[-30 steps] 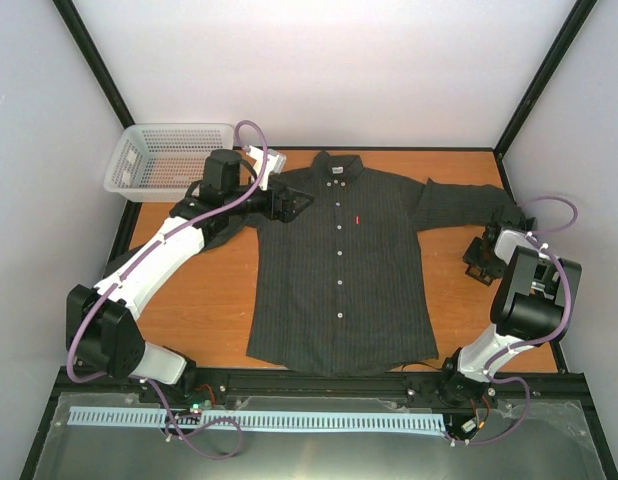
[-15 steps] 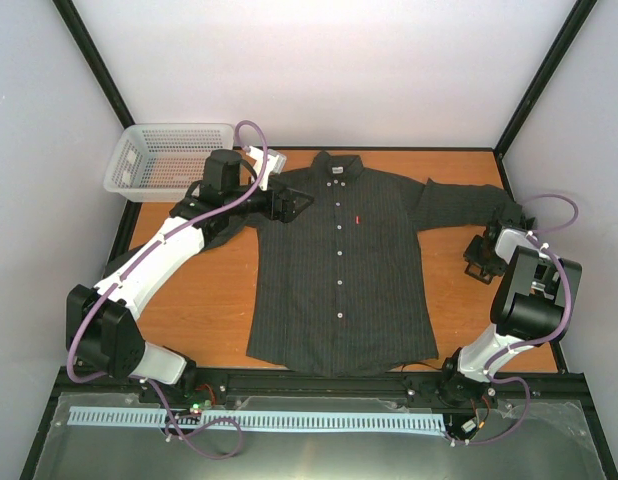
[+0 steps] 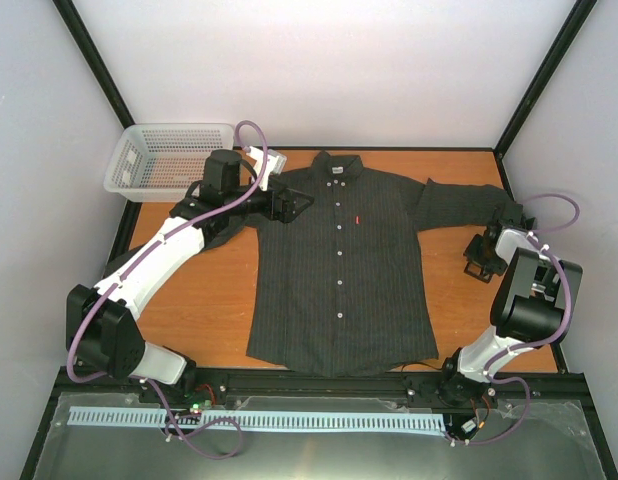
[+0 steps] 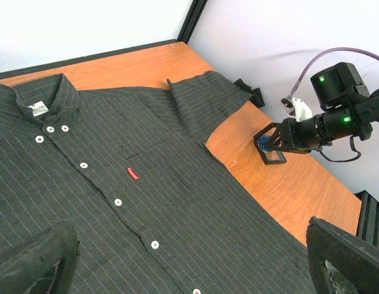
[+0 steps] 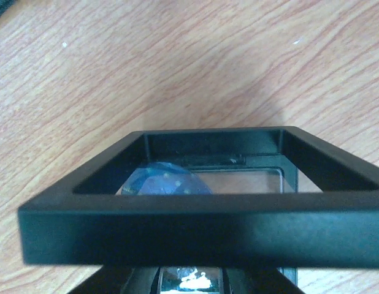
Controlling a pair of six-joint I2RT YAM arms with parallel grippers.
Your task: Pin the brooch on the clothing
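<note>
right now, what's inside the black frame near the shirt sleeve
A pale blue faceted piece shows inside the black frame. The frame's near edge covers its lower part, so any pin is hidden.

Brooch (image 5: 168,181) half behind the right tool (image 4: 272,147)
</note>
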